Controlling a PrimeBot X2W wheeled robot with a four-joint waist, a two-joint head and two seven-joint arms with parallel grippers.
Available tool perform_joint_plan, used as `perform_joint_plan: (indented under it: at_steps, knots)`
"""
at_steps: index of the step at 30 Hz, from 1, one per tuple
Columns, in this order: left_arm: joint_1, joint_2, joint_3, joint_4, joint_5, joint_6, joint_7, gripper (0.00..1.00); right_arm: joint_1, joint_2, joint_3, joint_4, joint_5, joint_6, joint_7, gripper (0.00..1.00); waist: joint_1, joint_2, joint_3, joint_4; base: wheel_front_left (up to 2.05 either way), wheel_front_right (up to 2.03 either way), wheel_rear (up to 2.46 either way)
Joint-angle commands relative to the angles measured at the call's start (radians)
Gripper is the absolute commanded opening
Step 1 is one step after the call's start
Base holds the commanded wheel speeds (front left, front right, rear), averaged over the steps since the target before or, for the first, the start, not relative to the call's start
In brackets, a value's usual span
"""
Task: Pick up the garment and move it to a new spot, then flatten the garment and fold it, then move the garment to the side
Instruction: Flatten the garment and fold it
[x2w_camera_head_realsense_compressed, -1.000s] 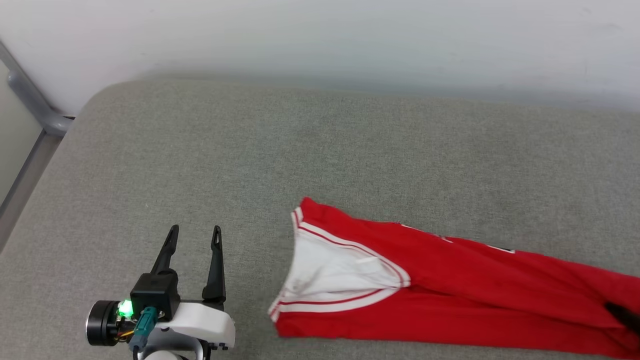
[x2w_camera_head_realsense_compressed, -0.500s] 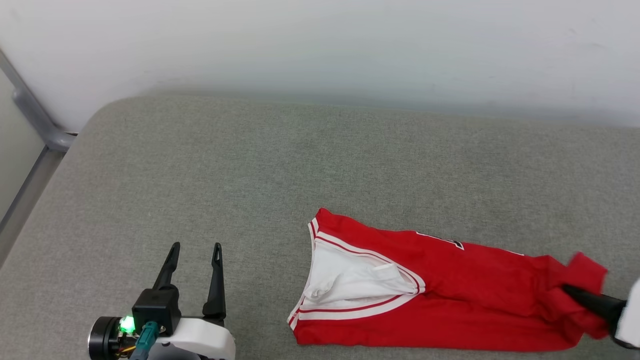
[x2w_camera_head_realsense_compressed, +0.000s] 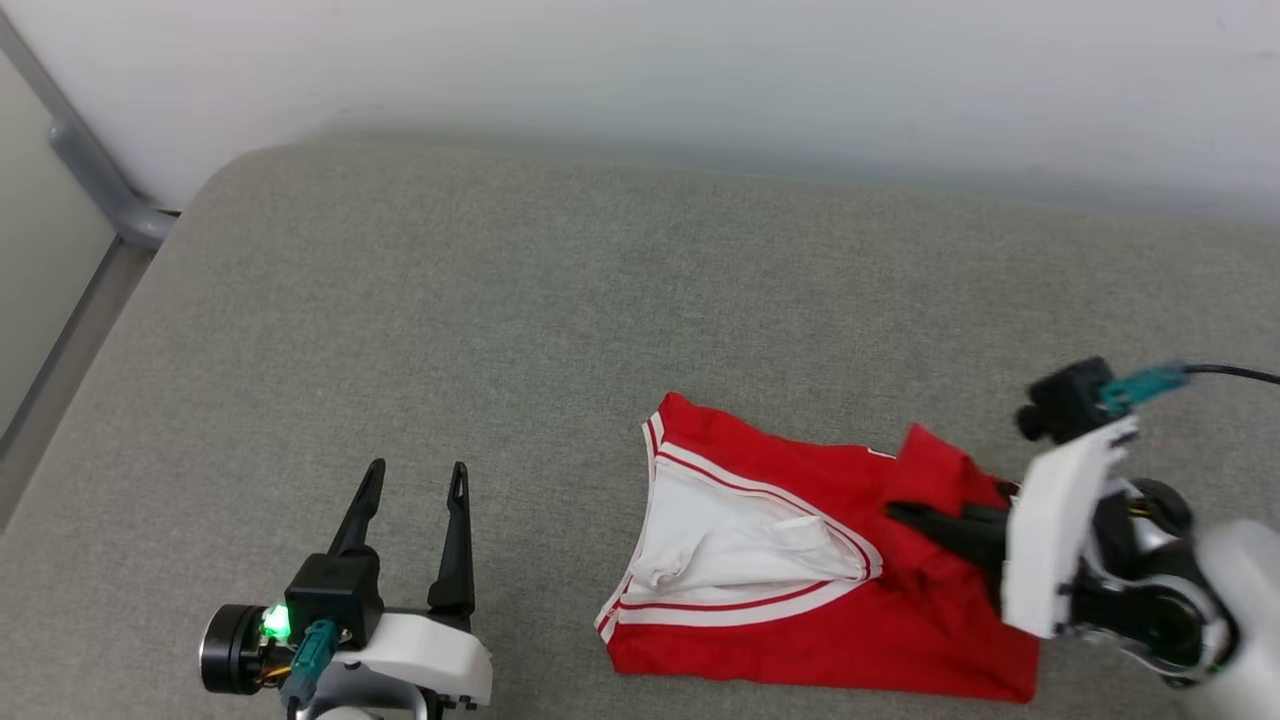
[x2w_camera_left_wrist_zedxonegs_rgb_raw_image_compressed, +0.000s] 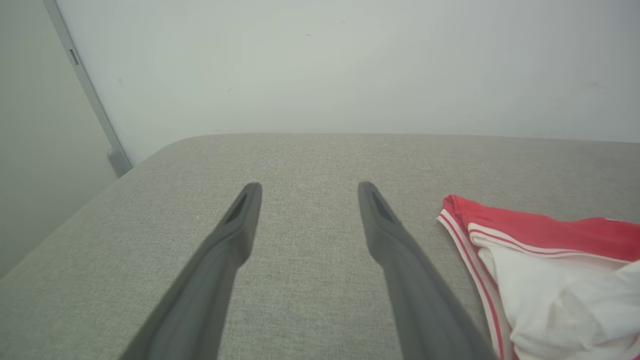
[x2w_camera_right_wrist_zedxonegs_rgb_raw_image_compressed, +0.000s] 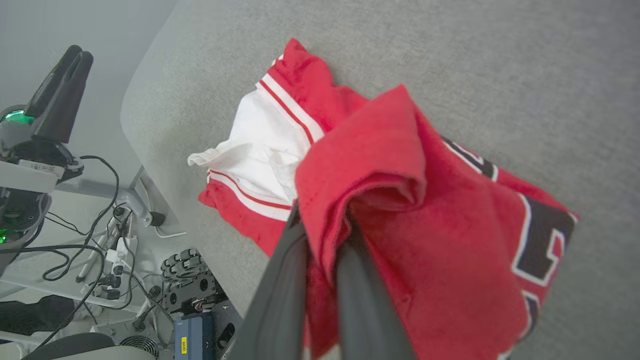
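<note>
**Right tool gripping a fold of the jersey**

My right tool (x2w_camera_head_realsense_compressed: 905, 515) is pinched tight on a bunched red edge of the jersey T-shirt (x2w_camera_head_realsense_compressed: 800, 650), holding it raised and doubled leftward over the shirt's body. The shirt lies on the near right part of the grey fabric surface (x2w_camera_head_realsense_compressed: 500, 330), its white part (x2w_camera_head_realsense_compressed: 720, 540) with striped trim towards the left. My left tool (x2w_camera_head_realsense_compressed: 415, 470) hangs at the near left, fingers spread wide and empty, apart from the shirt.
</note>
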Motion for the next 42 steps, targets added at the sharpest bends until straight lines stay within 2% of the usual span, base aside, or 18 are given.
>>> perform_joint_plan:
  at_steps: [1,9,14,18,19,20,27,32,39,42]
  knots:
    - [-0.015,-0.007,-0.001,0.000,0.008,-0.007,-0.002,1.00,-0.025,0.024,0.024,0.007,-0.014,0.000,0.006,0.00,0.0000,-0.0001,0.012,0.010,0.00,0.00,0.00]
    - [-0.050,-0.019,-0.005,0.002,0.017,-0.013,-0.002,1.00,-0.187,0.165,0.163,0.137,-0.106,0.000,-0.020,0.00,0.0000,-0.0001,0.062,0.024,0.00,0.00,0.00]
    - [-0.070,-0.024,-0.013,0.010,0.018,-0.014,-0.002,1.00,-0.247,0.226,0.229,0.278,-0.174,0.000,-0.071,0.00,0.0000,-0.0001,0.085,0.035,0.00,0.00,0.00]
    - [-0.080,-0.027,-0.022,0.017,0.020,-0.013,-0.002,1.00,-0.244,0.244,0.282,0.374,-0.205,0.000,-0.120,0.00,0.0000,-0.0001,0.088,0.044,0.00,0.00,0.00]
    - [-0.061,-0.028,-0.009,0.025,0.024,-0.008,-0.002,1.00,-0.237,0.241,0.307,0.406,-0.194,0.000,-0.222,0.56,0.0000,-0.0001,0.069,0.032,0.00,0.00,0.00]
    - [-0.053,-0.028,-0.005,0.028,0.025,-0.008,-0.002,1.00,-0.239,0.235,0.310,0.397,-0.191,0.000,-0.245,1.00,0.0000,-0.0001,0.060,0.027,0.00,0.00,0.00]
    - [-0.014,-0.028,0.013,0.031,0.030,-0.022,-0.002,1.00,-0.216,0.144,0.308,0.282,-0.207,0.000,-0.409,1.00,0.0000,-0.0001,-0.003,-0.017,0.00,0.00,0.00]
    - [0.009,-0.028,0.029,0.028,0.033,-0.024,-0.002,1.00,-0.177,0.084,0.196,0.231,-0.305,0.000,-0.582,1.00,0.0000,-0.0001,-0.034,-0.046,0.00,0.00,0.00]
    - [0.040,-0.028,0.046,0.021,0.028,-0.031,-0.002,1.00,-0.056,0.123,-0.048,0.224,-0.503,-0.001,-0.819,1.00,0.0000,-0.0001,-0.065,-0.080,0.00,0.00,0.00]
    - [0.047,-0.028,0.052,0.020,0.028,-0.032,-0.002,1.00,-0.010,0.148,-0.111,0.221,-0.568,0.000,-0.865,1.00,0.0000,-0.0001,-0.075,-0.087,0.00,0.00,0.00]
